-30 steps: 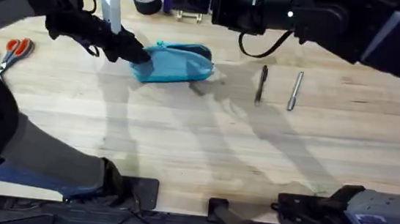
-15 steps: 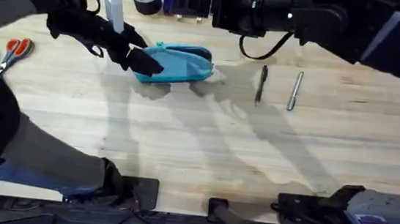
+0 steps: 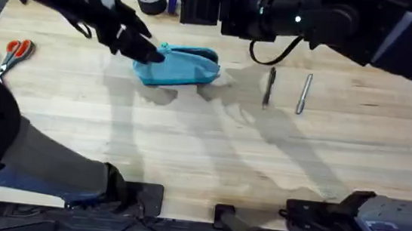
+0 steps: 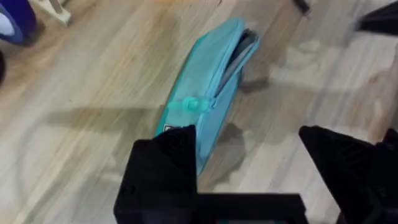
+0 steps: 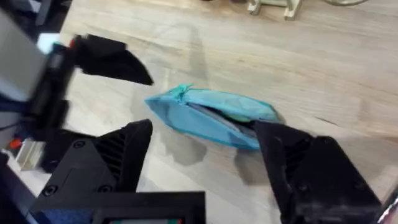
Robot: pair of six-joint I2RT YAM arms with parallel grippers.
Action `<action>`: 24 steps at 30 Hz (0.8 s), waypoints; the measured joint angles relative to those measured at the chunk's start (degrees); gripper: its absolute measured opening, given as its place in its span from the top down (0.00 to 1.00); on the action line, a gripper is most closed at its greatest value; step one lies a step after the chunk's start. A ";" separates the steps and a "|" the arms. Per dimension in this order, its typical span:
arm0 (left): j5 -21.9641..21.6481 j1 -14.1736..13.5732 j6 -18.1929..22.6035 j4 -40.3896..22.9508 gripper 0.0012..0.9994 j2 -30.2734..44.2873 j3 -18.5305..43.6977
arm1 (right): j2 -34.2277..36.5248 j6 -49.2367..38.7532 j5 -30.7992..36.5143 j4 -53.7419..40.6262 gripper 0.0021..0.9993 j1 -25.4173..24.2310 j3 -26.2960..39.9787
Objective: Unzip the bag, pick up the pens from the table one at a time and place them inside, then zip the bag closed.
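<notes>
- Orange-handled scissors (image 3: pixel 17 50) lay at the table's (image 3: pixel 187 152) left edge, well apart from the work.
- The left gripper (image 3: pixel 142 51) hung at the bag's (image 3: pixel 184 66) left end, jaws wide, holding nothing; both fingers were well above the zipper pull (image 4: pixel 189 104).
- The bag lay left of centre, its zipper already partly open at the far end.
- The right gripper (image 5: pixel 202 155) hovered over the bag, jaws wide and empty.
- To finish unzipping cleanly, one gripper should probably pin the fabric while the other draws the pull along the seam.
- The black pen (image 3: pixel 269 86) and silver pen (image 3: pixel 304 93) lay side by side, right of the bag.
</notes>
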 joint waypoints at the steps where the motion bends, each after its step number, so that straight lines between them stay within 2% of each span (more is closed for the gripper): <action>1: -0.08 0.00 0.26 -1.38 0.00 0.00 1.42 | 0.00 -0.03 0.40 -0.02 0.00 0.00 0.00; 7: -2.64 0.00 0.78 -11.17 0.00 0.00 11.03 | 0.00 -3.25 1.66 -0.02 0.00 0.00 0.02; 16: -6.67 0.00 0.94 -21.83 0.00 0.00 21.26 | 0.00 -12.79 1.78 -0.02 0.00 0.00 0.00; 20: -7.32 0.00 0.63 -22.42 0.00 0.00 24.18 | 0.00 -16.03 1.78 -0.02 0.00 0.00 0.00; 24: -7.74 0.00 0.26 -22.42 0.00 -0.77 24.45 | 0.00 -19.15 1.78 -0.07 0.00 0.00 0.00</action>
